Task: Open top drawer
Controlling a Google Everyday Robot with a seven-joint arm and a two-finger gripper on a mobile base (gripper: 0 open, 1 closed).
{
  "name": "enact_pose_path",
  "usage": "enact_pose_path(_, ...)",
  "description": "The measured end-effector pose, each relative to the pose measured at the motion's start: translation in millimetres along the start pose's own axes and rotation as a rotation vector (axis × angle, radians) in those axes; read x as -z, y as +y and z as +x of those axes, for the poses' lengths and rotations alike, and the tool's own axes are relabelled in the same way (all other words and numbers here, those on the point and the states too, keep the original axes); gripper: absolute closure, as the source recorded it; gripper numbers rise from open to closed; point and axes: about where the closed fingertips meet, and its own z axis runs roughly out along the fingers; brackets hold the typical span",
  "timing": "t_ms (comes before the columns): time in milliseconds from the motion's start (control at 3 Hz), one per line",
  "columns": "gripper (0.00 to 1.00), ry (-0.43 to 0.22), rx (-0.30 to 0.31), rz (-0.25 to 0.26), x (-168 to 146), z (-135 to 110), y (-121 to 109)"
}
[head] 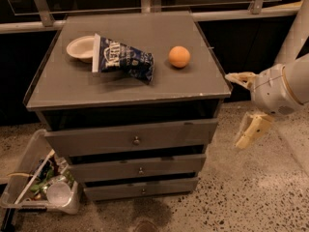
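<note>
The top drawer (96,140) is the tallest of three grey fronts in the cabinet, with a small round metal knob (136,140) at its centre. Its front sits in line with the two slimmer drawers (106,169) below. My gripper (243,106) is to the right of the cabinet, a little above the height of its top and clear of it. Its two pale fingers (251,130) are spread wide apart, open and empty. One finger is near the cabinet top's right corner.
On the cabinet top (58,88) lie a white bowl (78,47), a blue snack bag (123,60) and an orange (179,56). A clear bin of litter (43,190) stands on the floor at the lower left. Speckled floor lies at the right.
</note>
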Motion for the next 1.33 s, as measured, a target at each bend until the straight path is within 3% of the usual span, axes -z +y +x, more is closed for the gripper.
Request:
enact_pose_path(333, 0.0, -0.028, 0.047, -0.004, -4, 0, 1)
enact_pose_path(667, 0.0, -0.026, 0.046, -0.004, -4, 0, 1)
enact_pose_path(1000, 0.0, -0.006, 0.077, 0.007, -5, -10, 7)
enact_pose_path(1333, 0.0, 0.02, 0.088, -0.001, -28, -8, 11)
